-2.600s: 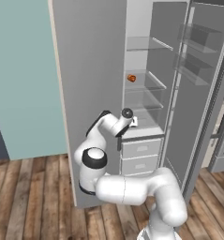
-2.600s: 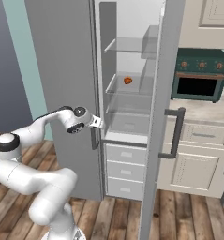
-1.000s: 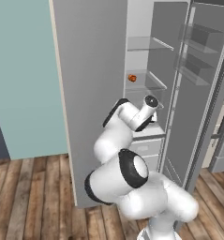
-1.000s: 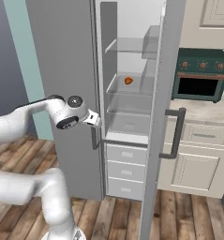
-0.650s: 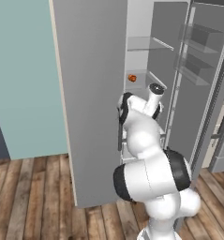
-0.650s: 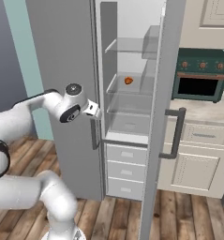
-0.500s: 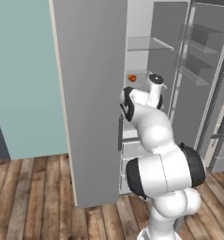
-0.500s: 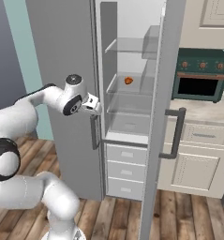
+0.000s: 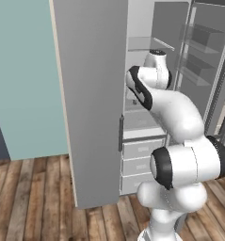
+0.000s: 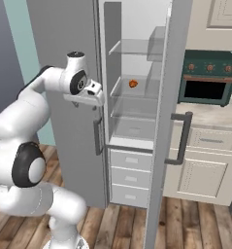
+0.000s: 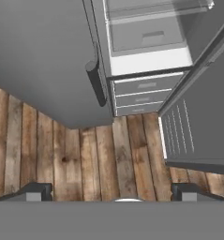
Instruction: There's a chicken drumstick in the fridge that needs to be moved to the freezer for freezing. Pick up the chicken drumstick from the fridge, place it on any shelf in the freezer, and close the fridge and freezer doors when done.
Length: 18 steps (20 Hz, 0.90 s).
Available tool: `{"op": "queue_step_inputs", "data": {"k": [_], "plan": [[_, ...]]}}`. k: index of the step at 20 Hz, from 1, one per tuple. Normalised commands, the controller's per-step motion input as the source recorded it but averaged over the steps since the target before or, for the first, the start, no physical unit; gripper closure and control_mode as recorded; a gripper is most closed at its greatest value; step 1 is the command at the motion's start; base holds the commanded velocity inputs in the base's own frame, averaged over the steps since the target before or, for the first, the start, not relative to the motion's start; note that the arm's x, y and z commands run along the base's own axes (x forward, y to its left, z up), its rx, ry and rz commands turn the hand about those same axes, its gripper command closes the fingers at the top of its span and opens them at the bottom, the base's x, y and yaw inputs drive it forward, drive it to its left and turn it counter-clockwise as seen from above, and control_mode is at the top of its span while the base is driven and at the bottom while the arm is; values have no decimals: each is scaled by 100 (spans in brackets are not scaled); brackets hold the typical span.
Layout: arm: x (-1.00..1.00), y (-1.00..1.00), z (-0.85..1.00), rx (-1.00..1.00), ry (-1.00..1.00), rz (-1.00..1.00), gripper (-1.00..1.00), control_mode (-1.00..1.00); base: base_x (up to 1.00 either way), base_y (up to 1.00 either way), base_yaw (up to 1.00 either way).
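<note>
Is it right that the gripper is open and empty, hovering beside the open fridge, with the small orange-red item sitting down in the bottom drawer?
Not quite. The right base view shows the small orange-red item on a glass shelf inside the fridge, not in the bottom drawer. The gripper is open and empty, beside the open fridge.

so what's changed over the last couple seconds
The arm has swung upward: the claw rose from drawer height to the level of the shelf holding the small orange-red item, at the edge of the open compartment. Its jaws are apart and empty; nothing was grasped or released. The orange-red item, the door with its bar handle, the shelves and the drawers stayed as they were.
</note>
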Motion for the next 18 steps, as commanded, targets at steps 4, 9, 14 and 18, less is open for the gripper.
{"op": "queue_step_inputs", "data": {"k": [4,9,14,18], "plan": [[-65,5,1,-11,11,0,-100,-100,0,0,0],[-100,0,2,1,-7,0,-100,-100,0,0,0],[-100,-2,1,16,-28,2,-100,-100,0,0,0],[-82,-1,22,10,-21,5,-100,-100,0,0,0]]}}
